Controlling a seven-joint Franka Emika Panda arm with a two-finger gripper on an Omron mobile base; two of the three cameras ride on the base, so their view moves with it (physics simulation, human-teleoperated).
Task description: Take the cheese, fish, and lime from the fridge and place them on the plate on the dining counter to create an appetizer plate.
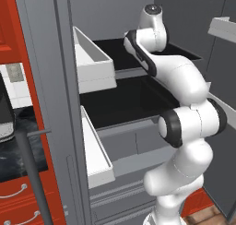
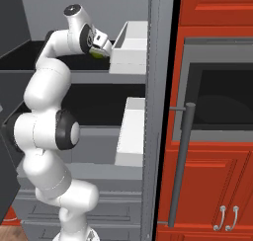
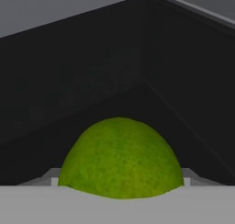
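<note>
You have the lime [image 3: 120, 159] pinched between the jaws of the gripper [image 2: 100, 51] on the fridge's [image 1: 55, 104] upper shelf [image 2: 29, 55], at twelve o'clock from the base, ready for lifting out.

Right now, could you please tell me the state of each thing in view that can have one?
fridge: doors open, black shelves exposed.
lime: whole, on the upper shelf, between the gripper's fingers.
gripper: reached onto the upper shelf, closed around the lime.
door bins: swung out with the open door; contents can't be seen.
oven: door shut.
</note>
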